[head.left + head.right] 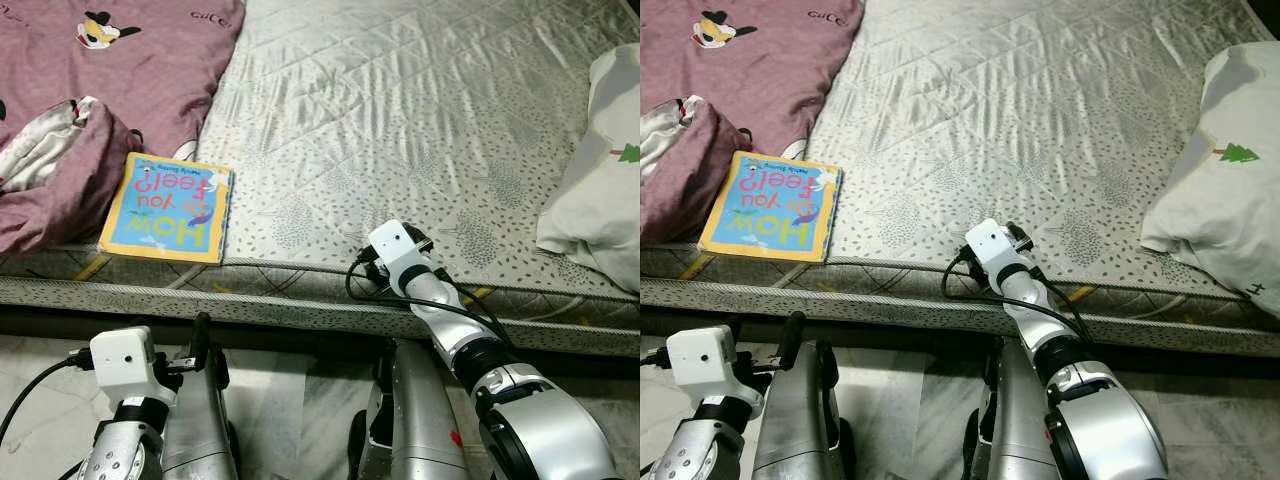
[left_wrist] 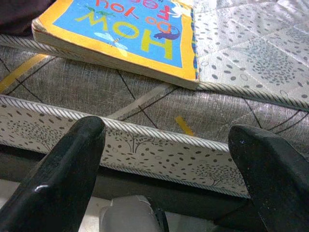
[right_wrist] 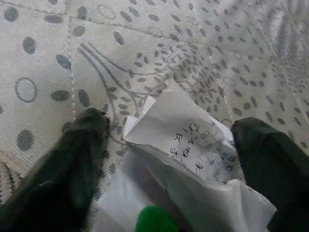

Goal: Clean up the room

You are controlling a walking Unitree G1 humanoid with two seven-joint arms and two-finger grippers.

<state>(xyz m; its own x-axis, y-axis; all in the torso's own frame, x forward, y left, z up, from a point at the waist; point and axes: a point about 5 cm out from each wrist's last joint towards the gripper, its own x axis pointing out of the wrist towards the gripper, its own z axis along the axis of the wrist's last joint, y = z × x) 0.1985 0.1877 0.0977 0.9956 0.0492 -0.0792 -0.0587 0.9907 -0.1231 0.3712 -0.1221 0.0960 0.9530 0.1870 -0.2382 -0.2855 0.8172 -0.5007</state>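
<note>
Right now the right gripper (image 3: 169, 159) is over the mattress (image 1: 400, 120), near its front edge, its fingers (image 3: 77, 159) spread apart. Between them, in the right wrist view, lies a crumpled paper (image 3: 188, 150) with handwriting on it; it rests on the dotted quilted cover, and neither finger is clearly touching it. A bit of green shows at the paper's near edge, but I cannot tell what it is.

The left gripper (image 2: 169, 159) is a little higher, in front of the mattress side, short of the book (image 1: 168, 208). Its fingers (image 2: 63, 169) are also apart and grasp nothing. The book, blue with a yellow border and the words "How Do You Feel?", lies flat at the front edge of the mattress, beyond the left fingers, well apart from them.

Left of the book a maroon blanket (image 1: 150, 70) with a cartoon print is bunched up, just beside the book's left edge. At the right edge of the bed lies a white pillow (image 1: 1230, 190) with a small green tree on it, well apart from the right gripper.
</note>
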